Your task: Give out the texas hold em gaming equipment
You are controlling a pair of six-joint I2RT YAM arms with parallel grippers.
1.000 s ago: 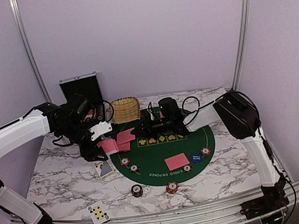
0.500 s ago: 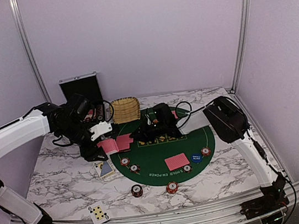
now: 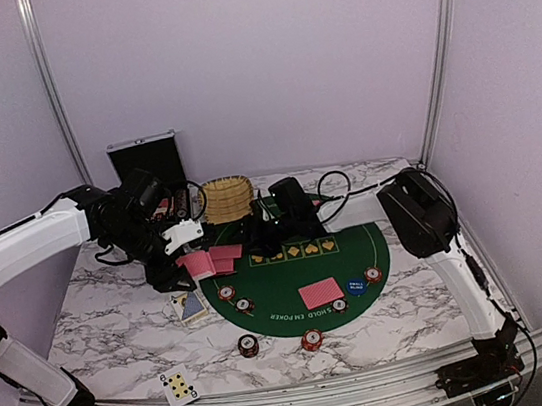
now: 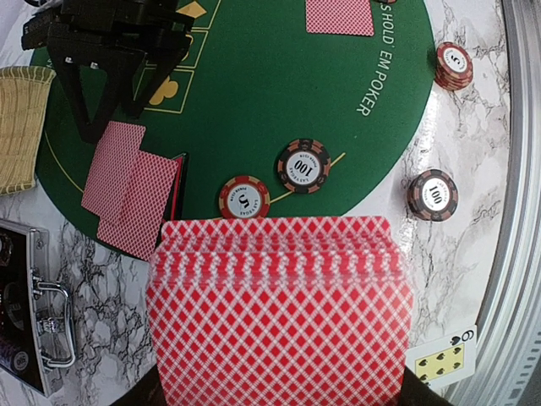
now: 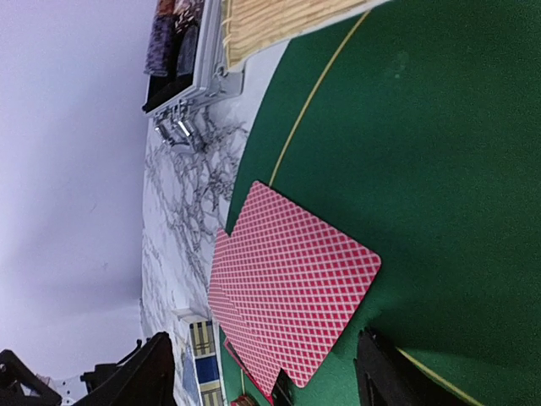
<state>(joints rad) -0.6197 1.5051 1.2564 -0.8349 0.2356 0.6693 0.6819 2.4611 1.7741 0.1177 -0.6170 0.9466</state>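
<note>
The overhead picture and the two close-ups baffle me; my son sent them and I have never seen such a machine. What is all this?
Two robot arms are bolted to the near edge of a marble-look table. The wide picture looks down from above and behind them; each close-up comes from a camera on one arm's wrist. On the table lie a green poker mat, poker chips, a blue disc, red-backed cards, face-up cards, a wicker basket and an open black case. The left arm has its jaws shut on a deck. The right arm holds nothing: its jaws stand open close to two face-down cards.
</note>
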